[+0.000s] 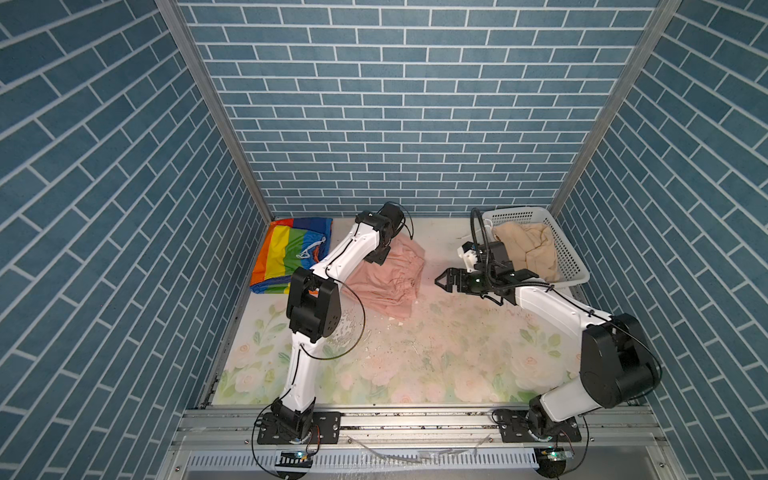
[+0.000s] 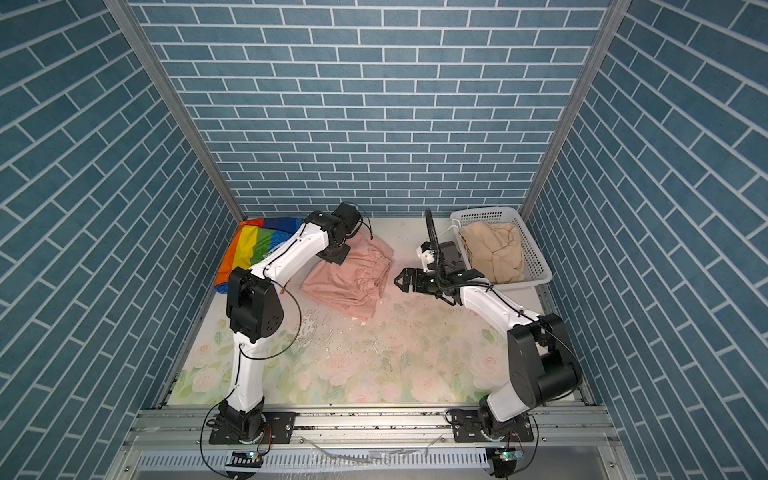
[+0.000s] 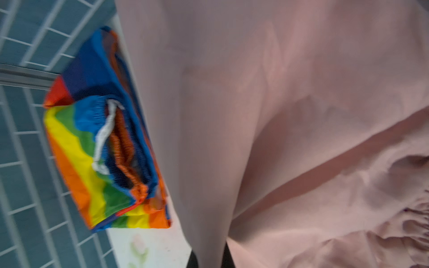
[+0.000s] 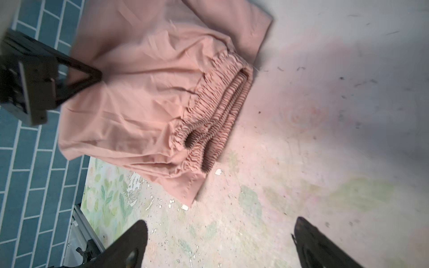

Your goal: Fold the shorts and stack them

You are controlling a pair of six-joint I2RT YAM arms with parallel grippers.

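While the left end effector (image 1: 376, 260) clamps pink shorts (image 1: 390, 282), the right end effector (image 1: 441, 281) gapes wide

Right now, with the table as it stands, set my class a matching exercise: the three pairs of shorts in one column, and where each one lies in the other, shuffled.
Column 1
1. rainbow shorts
2. pink shorts
3. beige shorts

Column 2
A. inside the white basket
B. back left corner of the table
C. middle of the table, pinched in the left jaws

Pairs: 1-B, 2-C, 3-A
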